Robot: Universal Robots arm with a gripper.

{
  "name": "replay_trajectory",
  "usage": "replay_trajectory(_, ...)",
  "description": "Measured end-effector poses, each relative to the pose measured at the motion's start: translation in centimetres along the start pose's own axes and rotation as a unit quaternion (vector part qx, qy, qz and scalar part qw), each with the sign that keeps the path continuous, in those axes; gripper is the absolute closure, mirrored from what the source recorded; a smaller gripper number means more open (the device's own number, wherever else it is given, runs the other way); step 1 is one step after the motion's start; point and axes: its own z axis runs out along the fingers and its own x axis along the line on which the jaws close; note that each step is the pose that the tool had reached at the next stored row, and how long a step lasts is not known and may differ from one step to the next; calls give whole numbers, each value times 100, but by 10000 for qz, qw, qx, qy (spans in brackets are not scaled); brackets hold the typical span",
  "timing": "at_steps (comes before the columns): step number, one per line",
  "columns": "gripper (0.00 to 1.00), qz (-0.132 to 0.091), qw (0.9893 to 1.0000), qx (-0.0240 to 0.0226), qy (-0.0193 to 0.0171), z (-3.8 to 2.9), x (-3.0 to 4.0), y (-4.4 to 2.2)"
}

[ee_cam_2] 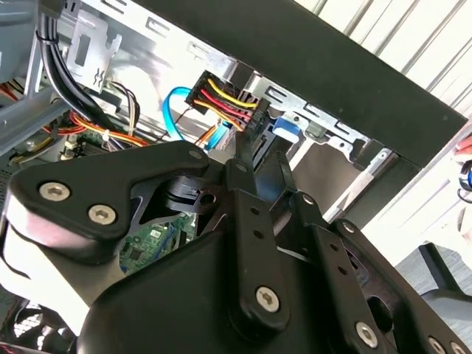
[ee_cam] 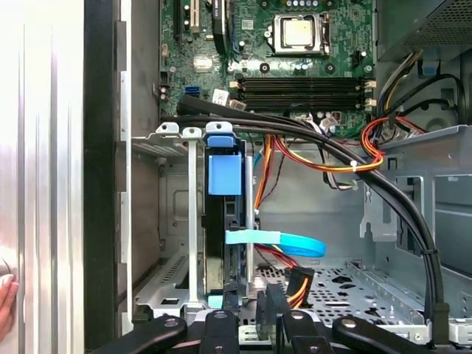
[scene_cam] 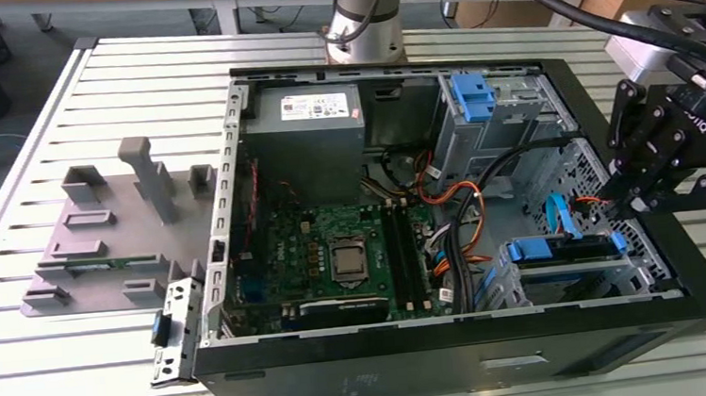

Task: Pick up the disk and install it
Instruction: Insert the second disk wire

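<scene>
On the exterior view's left, a grey fixture [scene_cam: 103, 232] sits on the slatted surface [scene_cam: 39, 374]. The open case [scene_cam: 465, 340] lies in the middle, motherboard [scene_cam: 345, 255] exposed. The disk [scene_cam: 563, 248] sits in its bay [scene_cam: 586, 279] at the case's lower right corner, cables [ee_cam: 295, 243] attached. The hand [scene_cam: 641, 202] hovers just beside it on the right; clenched or released, I cannot tell.

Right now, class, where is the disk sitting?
In the exterior view, the disk sits in the drive cage at the open computer case's lower right, just right of the motherboard, near the claw.
</scene>
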Motion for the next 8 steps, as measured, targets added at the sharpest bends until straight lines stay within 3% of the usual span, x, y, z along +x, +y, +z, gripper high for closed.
replay_trajectory(8,70,0,10000,0,0,33,-18,-59)
